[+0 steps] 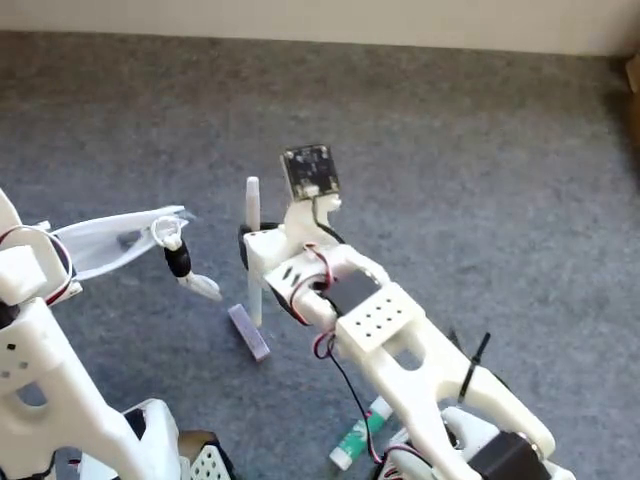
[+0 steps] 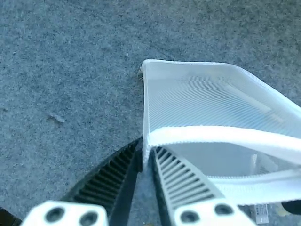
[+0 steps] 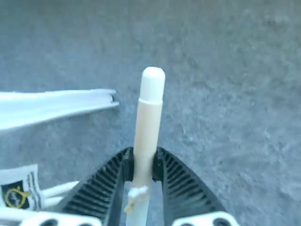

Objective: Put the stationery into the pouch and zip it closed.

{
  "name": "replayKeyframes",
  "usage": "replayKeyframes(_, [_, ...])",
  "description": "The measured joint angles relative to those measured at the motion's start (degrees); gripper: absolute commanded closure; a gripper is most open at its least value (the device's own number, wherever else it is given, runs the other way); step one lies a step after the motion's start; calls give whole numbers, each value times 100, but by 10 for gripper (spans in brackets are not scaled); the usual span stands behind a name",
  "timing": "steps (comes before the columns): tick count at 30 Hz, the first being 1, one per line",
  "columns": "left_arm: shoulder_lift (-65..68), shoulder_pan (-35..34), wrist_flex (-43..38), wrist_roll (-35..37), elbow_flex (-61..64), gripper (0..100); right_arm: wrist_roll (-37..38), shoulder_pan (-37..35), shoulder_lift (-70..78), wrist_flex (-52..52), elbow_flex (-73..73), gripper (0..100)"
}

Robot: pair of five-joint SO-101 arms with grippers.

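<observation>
My left gripper (image 2: 146, 162) is shut on the rim of the translucent white mesh pouch (image 2: 207, 103), holding it off the grey carpet; in the high view the pouch (image 1: 120, 240) sticks out toward the middle with its mouth edge facing up. My right gripper (image 3: 143, 169) is shut on a white pen (image 3: 149, 108) that stands upright (image 1: 253, 215) just beside the pouch's end (image 3: 56, 106). A purple eraser (image 1: 248, 332) lies on the carpet below the pen. A green-and-white tube (image 1: 358, 434) lies near the right arm's base.
A ring with a black-and-white strap (image 1: 182, 262) hangs from the pouch's end, and a printed tag (image 3: 16, 195) dangles near it. Grey carpet (image 1: 480, 170) stretches open behind and to the right. A pale wall edge (image 1: 320, 20) runs along the back.
</observation>
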Motion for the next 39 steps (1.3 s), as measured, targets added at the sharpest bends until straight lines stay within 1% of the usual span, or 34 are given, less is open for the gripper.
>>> replayKeyframes(9, [-35,0,-193,0,176,991,0,0,-492,-2514,1266,993])
replayKeyframes(12, [-35,0,-193,0,176,991,0,0,-519,-3156,1495,993])
replayKeyframes(15, [-35,0,-202,0,176,990,0,0,-527,-3560,1626,993])
replayKeyframes(19, [-35,0,-202,0,176,990,0,0,-527,-3807,1635,993])
replayKeyframes(28, [-35,0,-202,0,176,990,0,0,-527,-3824,1635,993])
replayKeyframes(36, [-35,0,-202,0,176,989,0,448,-527,-3824,1635,993])
replayKeyframes(39, [-35,0,-202,0,176,989,0,492,-800,-3824,1635,993])
